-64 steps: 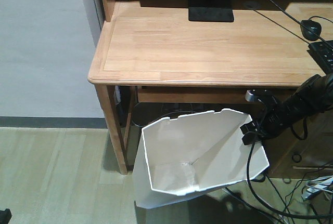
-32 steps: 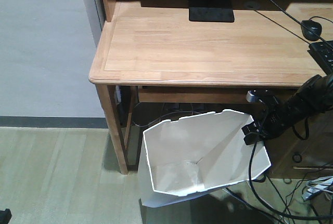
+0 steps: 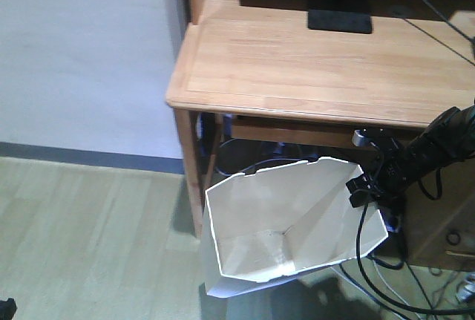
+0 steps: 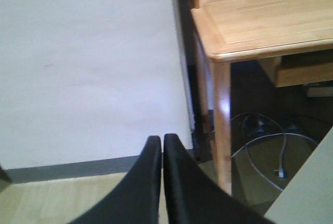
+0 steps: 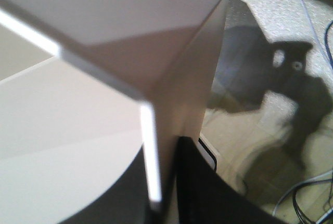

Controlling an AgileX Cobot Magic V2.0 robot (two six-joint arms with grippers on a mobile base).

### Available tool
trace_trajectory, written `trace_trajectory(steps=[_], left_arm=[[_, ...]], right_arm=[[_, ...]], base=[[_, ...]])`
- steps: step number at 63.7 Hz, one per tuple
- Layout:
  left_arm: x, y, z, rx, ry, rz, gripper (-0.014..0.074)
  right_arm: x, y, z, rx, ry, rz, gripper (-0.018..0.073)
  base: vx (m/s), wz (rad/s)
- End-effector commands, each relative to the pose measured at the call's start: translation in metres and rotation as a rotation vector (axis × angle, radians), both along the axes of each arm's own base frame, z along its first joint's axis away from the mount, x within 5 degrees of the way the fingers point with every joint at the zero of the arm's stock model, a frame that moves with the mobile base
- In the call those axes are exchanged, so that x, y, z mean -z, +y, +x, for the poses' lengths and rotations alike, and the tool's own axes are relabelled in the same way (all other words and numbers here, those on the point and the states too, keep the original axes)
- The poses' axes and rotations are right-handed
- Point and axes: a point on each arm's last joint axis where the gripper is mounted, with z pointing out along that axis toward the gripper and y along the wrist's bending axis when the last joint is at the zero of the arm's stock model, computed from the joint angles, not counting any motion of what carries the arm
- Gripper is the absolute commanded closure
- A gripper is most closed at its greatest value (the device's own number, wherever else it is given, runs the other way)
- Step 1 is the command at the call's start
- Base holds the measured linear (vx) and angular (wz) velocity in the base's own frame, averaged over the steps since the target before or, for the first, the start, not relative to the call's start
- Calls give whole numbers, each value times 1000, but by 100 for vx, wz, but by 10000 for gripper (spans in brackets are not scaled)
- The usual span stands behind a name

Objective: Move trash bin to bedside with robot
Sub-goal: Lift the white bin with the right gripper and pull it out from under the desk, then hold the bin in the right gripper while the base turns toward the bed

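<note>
The white trash bin [image 3: 289, 223] hangs tilted in front of the desk, its cream inside facing the front view. My right gripper [image 3: 358, 186], on a black arm with trailing cables, is shut on the bin's right rim. In the right wrist view the thin wall of the bin [image 5: 78, 130] runs between the two fingers of the right gripper [image 5: 162, 182]. My left gripper [image 4: 162, 148] is shut on nothing and points at the wall's foot. A corner of the bin [image 4: 307, 193] shows at that view's lower right. The bedside is out of view.
A light wooden desk [image 3: 319, 60] stands behind the bin, its front left leg [image 3: 191, 171] just left of the bin. Cables [image 4: 265, 146] lie on the floor under the desk. A white wall [image 3: 82, 53] with a grey skirting fills the left. A wooden drawer unit [image 3: 445, 223] stands at the right.
The desk has slid rightward and the wall has widened in the front view, so the base has moved left. The bin stays in the right gripper at the same place in the frame.
</note>
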Motion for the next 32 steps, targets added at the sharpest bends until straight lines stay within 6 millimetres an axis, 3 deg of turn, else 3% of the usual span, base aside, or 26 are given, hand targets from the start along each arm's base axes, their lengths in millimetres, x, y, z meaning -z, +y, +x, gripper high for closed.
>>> trace_trajectory(steps=[1,32], left_arm=[[-1,0,1,-1,-71,-9,603],[-1,0,1,-1,-71,-9,603]], right_arm=[[-36,10,6,37,-10,144,562],[-36,10,6,37,-10,144,562]], base=[[-7,41],[-7,59]])
